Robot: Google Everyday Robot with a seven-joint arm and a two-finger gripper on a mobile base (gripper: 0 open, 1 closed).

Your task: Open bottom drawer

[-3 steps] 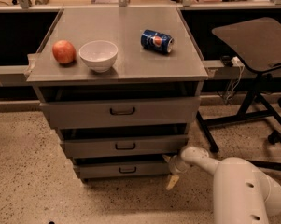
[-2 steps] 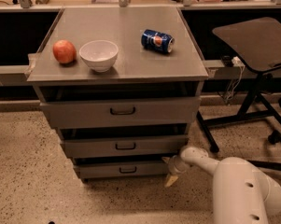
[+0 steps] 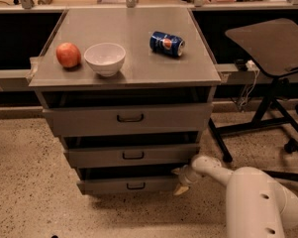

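The bottom drawer [image 3: 131,184] is the narrowest of three grey metal drawers in a cabinet, low in the camera view, with a small dark loop handle [image 3: 135,186]. It stands slightly pulled out, like the two drawers above it. My gripper [image 3: 179,180] is at the drawer's right end, on a white arm that comes in from the lower right. One pale fingertip [image 3: 180,190] points down by the drawer's right corner. The gripper is well to the right of the handle.
On the cabinet top [image 3: 133,38] lie a red apple [image 3: 68,55], a white bowl [image 3: 105,58] and a blue soda can [image 3: 167,43] on its side. A dark stand with wheeled legs [image 3: 267,108] is to the right. The floor is speckled.
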